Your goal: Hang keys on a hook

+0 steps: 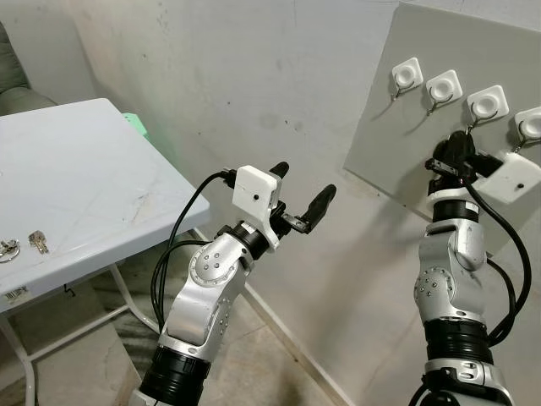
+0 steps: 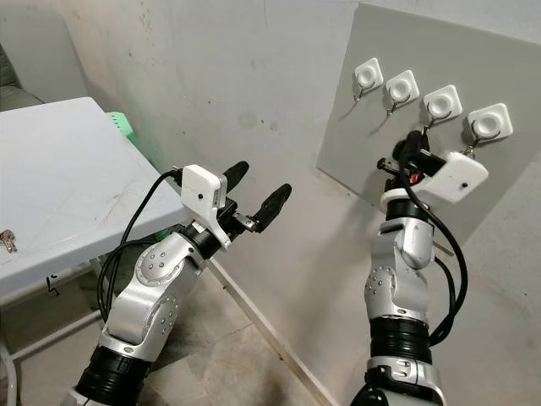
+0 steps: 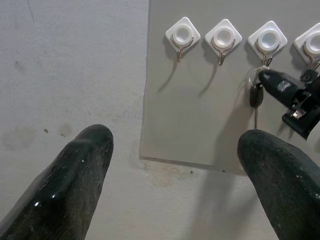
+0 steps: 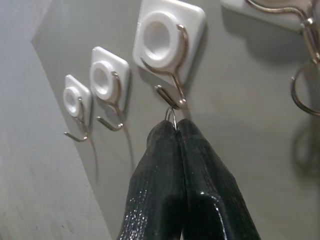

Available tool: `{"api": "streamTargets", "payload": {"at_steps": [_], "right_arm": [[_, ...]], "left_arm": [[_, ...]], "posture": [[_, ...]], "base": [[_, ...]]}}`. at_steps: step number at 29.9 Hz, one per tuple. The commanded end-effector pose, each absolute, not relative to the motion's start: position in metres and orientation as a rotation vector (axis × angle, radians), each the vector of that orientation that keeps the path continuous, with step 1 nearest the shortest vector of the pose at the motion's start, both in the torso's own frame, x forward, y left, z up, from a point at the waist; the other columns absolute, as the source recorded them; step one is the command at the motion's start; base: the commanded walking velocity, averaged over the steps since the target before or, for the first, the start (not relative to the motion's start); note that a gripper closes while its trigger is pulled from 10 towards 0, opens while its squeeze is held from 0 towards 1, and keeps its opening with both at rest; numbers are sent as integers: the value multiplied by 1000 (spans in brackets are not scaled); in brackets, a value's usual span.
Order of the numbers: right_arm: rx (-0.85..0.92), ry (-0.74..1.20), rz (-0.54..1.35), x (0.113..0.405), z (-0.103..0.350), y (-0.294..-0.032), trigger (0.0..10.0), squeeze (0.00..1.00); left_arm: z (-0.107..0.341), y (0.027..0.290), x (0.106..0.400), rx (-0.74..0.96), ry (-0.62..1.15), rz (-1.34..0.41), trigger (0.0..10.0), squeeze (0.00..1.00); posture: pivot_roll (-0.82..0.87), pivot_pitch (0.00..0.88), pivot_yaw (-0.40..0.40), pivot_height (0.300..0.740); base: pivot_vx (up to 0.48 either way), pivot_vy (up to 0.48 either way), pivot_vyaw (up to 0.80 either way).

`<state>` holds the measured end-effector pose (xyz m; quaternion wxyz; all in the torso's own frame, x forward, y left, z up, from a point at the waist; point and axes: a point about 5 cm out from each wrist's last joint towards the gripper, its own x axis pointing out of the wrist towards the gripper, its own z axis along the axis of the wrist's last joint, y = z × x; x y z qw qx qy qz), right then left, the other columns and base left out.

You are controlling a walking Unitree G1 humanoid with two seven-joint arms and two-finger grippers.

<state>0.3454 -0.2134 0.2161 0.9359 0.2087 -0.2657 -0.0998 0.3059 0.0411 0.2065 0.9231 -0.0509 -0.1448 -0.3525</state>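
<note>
Four white square hooks sit in a row on a grey board (image 1: 397,152) on the wall. My right gripper (image 1: 461,139) is raised to the third hook (image 1: 486,103) and is shut on the keys. In the right wrist view the shut fingertips (image 4: 171,127) pinch the key ring (image 4: 171,115), which touches the tip of the hook's wire (image 4: 170,97). In the left wrist view a dark key (image 3: 255,97) hangs beneath that hook beside the right fingers (image 3: 280,85). My left gripper (image 1: 300,196) hovers open and empty in mid-air, pointing at the board.
A white folding table (image 1: 76,186) stands to the left, with two more keys (image 1: 38,242) near its front edge. A metal ring (image 4: 302,92) hangs from the fourth hook (image 1: 531,125). A bare concrete wall lies behind, with floor below.
</note>
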Motion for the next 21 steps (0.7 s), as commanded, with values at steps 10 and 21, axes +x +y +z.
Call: {"api": "streamTargets", "payload": {"at_steps": [10, 21], "right_arm": [[356, -585, -148, 345, 226, -207, 10000, 0], [352, -633, -152, 343, 234, -208, 10000, 0]], "left_arm": [[210, 39, 305, -115, -305, -730, 10000, 0], [211, 39, 304, -116, -308, -732, 10000, 0]], "posture": [[37, 32, -88, 740], [38, 30, -90, 740]], "base": [[0, 0, 0], [0, 0, 0]]}}
